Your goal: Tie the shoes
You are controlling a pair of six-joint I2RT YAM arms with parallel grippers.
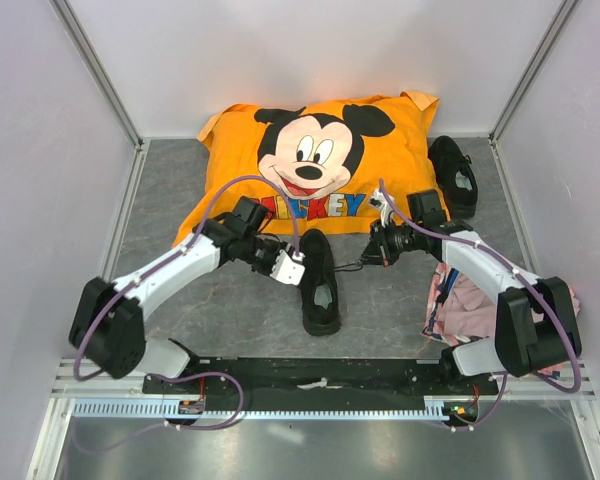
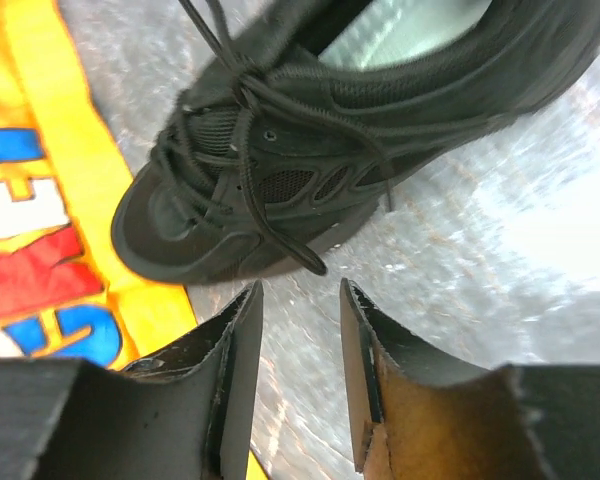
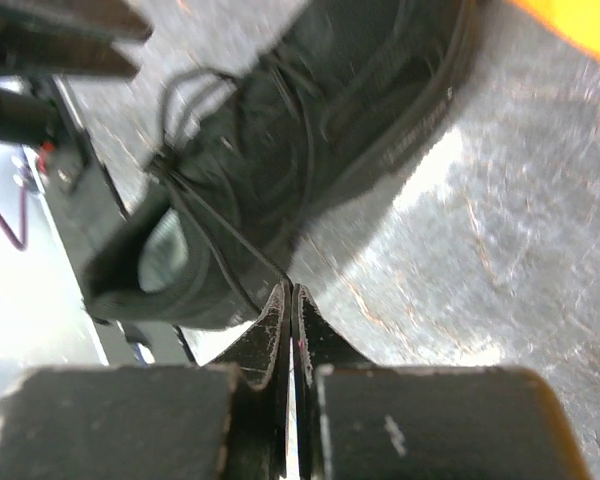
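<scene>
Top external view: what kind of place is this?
Probably a robot test cell: white panel walls, left arm and right arm bolted to a rail, a shoe and cartoon pillow staged on the tabletop.

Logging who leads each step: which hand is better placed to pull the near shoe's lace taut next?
Right, probably. The right hand is shut with a lace running from the shoe straight into its fingertips. The left hand is open and empty near the toe.

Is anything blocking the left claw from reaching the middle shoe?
Nothing visible: only a loose lace end hangs between the open left gripper and the shoe; the pillow is off to the side.
</scene>
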